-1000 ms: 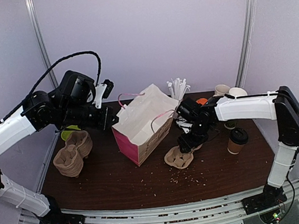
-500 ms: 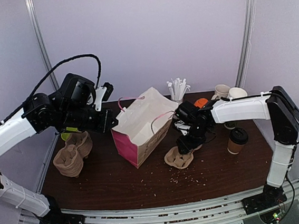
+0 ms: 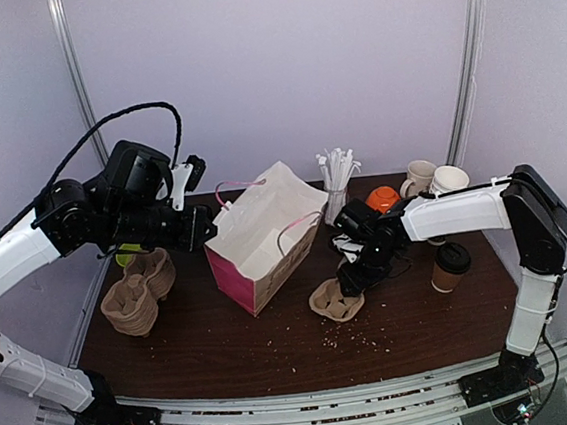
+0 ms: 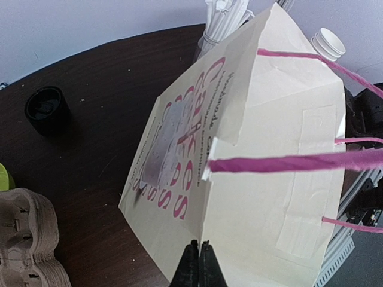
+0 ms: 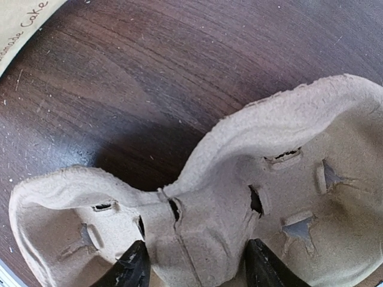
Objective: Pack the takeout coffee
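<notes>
- pinching the rim of the paper bag (image 4: 263, 197), the left gripper (image 4: 198, 263) is clamped fully closed on it; judged to keep the mouth up and open for loading.
- right gripper (image 5: 197, 269): jaws apart, astride the middle ridge of the cup carrier (image 5: 203, 179); no firm pinch evident.
- carrier lies empty on the table (image 3: 226, 349), just right of the bag.
- takeout coffee (image 3: 452, 267) stands upright further right, apart from the carrier, untouched; not yet packed.

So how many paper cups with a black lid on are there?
1. The small brown paper cup with a black dome lid stands near the table's right edge, right of the brown pulp cup carrier at the right gripper. The cream paper bag could hide more.
</notes>
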